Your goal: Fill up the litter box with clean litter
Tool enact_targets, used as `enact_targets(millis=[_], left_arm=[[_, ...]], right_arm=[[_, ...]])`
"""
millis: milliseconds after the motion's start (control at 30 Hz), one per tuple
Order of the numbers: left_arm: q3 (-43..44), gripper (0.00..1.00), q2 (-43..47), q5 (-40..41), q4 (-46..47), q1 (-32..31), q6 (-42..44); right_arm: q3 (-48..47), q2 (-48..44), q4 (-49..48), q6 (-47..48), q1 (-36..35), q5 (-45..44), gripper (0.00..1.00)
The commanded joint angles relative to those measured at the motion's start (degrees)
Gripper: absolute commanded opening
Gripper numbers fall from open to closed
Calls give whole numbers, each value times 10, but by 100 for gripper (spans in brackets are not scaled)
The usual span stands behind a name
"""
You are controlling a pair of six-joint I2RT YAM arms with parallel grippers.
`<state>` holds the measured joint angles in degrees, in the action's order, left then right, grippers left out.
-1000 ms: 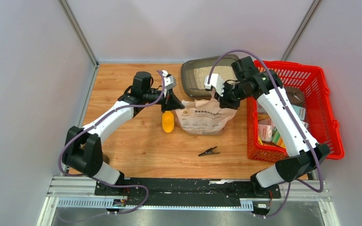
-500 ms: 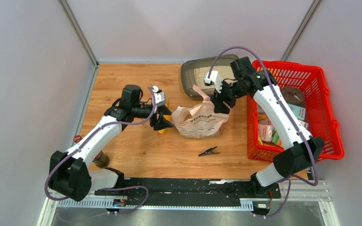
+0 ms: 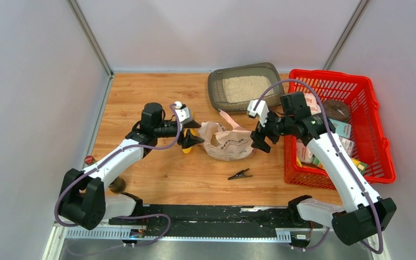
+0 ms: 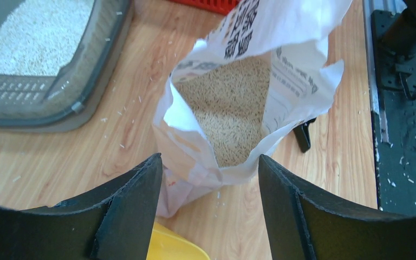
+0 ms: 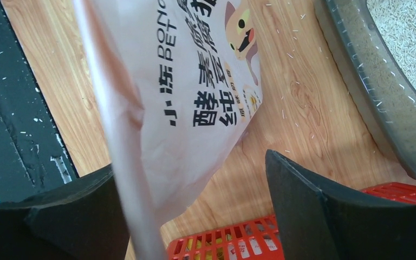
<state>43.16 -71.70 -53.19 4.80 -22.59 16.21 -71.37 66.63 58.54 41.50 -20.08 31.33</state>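
While the left gripper (image 3: 194,134) stands released, jaws wide apart at the mouth of the slumped pale printed bag (image 3: 228,144), a yellow plastic scoop (image 4: 169,248) shows only as a sliver beneath it. Fine beige clean litter (image 3: 247,88) lies in the shallow grey-brown plastic litter box (image 3: 214,91) at the far edge of the wooden table (image 3: 151,97), and in the bag. The right gripper (image 3: 259,142) is released too, a bag flap between its jaws; contact is unclear.

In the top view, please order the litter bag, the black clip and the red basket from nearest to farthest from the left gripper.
1. Litter bag, just right of the left gripper.
2. Black clip, toward the table's front.
3. Red basket, far right.
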Motion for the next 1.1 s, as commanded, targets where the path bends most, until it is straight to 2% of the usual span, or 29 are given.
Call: enact_targets(millis=[0,100,300,467,533,667,767,800,867,900,933,967,1000,1033,1067], left_arm=[[6,73,5,-12,93,-9,-49],[9,74,19,-31,52,-11,-31],[18,74,13,-47,-23,-25,76],[25,75,-12,-47,23,-35,53],[25,75,-20,-41,51,-40,38],[25,72,-27,-27,76,-40,8],[25,54,-24,-29,62,-40,5],[25,42,-22,-31,52,-39,1],[21,28,-20,-34,43,-40,0],[20,14,-19,-35,36,-40,-6],[20,8,-18,-33,32,-39,-11],[17,3,-15,-29,31,-32,-18],[14,0,-11,-28,33,-26,-40],[12,0,-8,-27,35,-17,-53],[11,0,-5,-31,36,2,-64]], right_arm=[[15,-31,-65,-27,0,-32,85],[12,-42,-77,-44,8,-66,86],[39,-55,-65,-34,16,-47,90],[66,-44,-120,-28,14,-19,92],[69,-37,-134,-27,12,-15,96],[83,-35,-170,-44,11,-1,96],[82,-31,-177,-60,10,17,92],[83,-28,-178,-62,9,22,87],[84,-21,-178,-63,10,36,80],[84,-19,-178,-66,10,39,73],[83,-12,-178,-69,10,42,69],[80,-12,-178,-71,10,50,65],[78,-9,-174,-71,10,53,56],[77,-7,-170,-71,10,57,51],[73,-3,-166,-71,10,63,42]])
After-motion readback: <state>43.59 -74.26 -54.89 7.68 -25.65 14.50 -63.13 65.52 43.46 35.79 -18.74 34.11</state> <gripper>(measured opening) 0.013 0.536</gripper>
